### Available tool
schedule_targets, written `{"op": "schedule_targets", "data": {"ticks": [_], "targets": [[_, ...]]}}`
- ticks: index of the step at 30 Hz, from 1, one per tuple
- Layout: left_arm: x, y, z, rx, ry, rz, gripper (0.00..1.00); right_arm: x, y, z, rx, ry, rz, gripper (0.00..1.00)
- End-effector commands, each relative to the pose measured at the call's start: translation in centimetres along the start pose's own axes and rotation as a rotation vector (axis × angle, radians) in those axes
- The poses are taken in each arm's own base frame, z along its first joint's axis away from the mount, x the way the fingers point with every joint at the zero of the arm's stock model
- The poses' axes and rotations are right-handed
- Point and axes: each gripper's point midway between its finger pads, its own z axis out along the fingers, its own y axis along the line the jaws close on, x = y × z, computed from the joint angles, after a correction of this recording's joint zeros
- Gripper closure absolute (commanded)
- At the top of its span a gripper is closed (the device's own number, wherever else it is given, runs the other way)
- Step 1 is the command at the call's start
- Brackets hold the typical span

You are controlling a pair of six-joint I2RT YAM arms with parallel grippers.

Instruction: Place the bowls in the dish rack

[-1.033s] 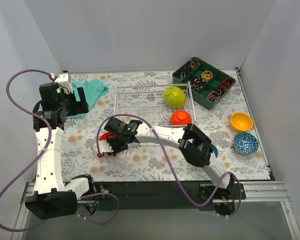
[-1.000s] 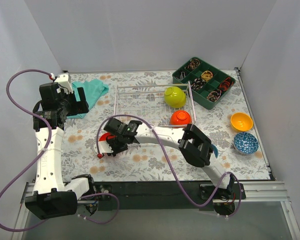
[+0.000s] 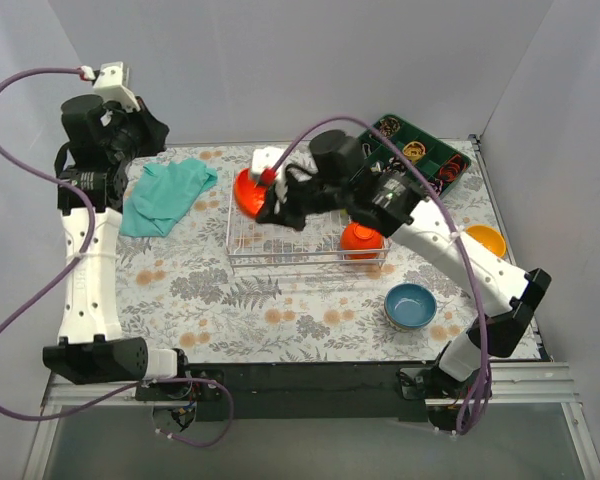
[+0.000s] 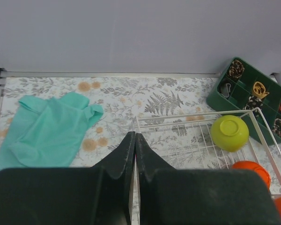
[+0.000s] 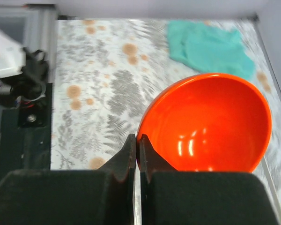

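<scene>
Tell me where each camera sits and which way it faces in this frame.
Top external: above and behind the bases, looking down at the table; both arms show, the right gripper over the dish rack.
Left wrist: high at the left, facing over the cloth towards the rack; the shut left gripper shows.
Right wrist: looks down its fingers, shut on the orange bowl at its rim.
Shared: the cloth shows in all three.

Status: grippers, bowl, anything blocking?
Left gripper shut, empty. Right gripper shut on red bowl rim, bowl tilted over dish rack far-left corner. Blue bowl not yet loaded. Drop path looks clear.
</scene>
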Motion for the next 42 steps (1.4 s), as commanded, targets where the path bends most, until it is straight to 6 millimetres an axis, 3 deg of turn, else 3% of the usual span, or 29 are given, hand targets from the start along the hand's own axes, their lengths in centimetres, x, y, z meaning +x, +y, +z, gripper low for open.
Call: {"op": "schedule_targets", "data": {"ticks": [1,2,4,5,6,7,11,12,13,16,20,28,32,42], "targets": [[0.4,-5.6,2.6,0.165,0.02,0.054,1.0,1.4,-7.7,-5.2,0.218,-0.104,0.332,0.99],[2.2,-7.8,3.5,0.21,0.057,0.095,1.0,3.5,-9.6,-6.3,0.243,-0.125,0.416,0.99],[4.3,-9.3,4.6,0.228,0.097,0.126,1.0,4.6,-10.0,-7.8,0.239,-0.198,0.594,0.99],[6.4,-10.5,5.1,0.248,0.138,0.148,1.0,4.6,-11.3,-9.2,0.243,-0.273,0.604,0.99],[7.9,-10.7,6.4,0.235,0.178,0.145,1.0,7.4,-11.0,-8.8,0.229,-0.261,0.695,0.99],[8.7,-10.7,6.9,0.225,0.209,0.135,1.0,7.2,-10.0,-9.1,0.171,-0.292,0.772,0.99],[10.8,-13.3,8.9,0.271,0.277,0.185,1.0,9.2,-11.0,-10.9,0.169,-0.405,0.862,0.99],[11.0,-13.8,9.1,0.287,0.272,0.23,1.0,8.7,-11.6,-11.6,0.171,-0.458,0.824,0.99],[11.5,-14.3,9.9,0.294,0.273,0.246,1.0,10.5,-11.3,-11.4,0.159,-0.46,0.919,0.99],[13.7,-15.7,11.0,0.321,0.305,0.279,1.0,13.3,-12.3,-12.7,0.175,-0.521,0.975,0.99],[17.1,-17.6,11.2,0.367,0.372,0.313,1.0,14.4,-11.1,-12.3,0.112,-0.539,1.028,0.99],[21.6,-18.4,11.5,0.398,0.45,0.342,1.0,16.4,-11.2,-11.2,0.062,-0.542,1.112,0.99],[22.4,-18.0,11.4,0.391,0.472,0.354,1.0,17.4,-11.6,-10.5,0.056,-0.553,1.145,0.99],[24.4,-17.2,9.1,0.437,0.533,0.415,1.0,19.8,-9.8,-7.9,0.018,-0.514,1.226,0.99]]}}
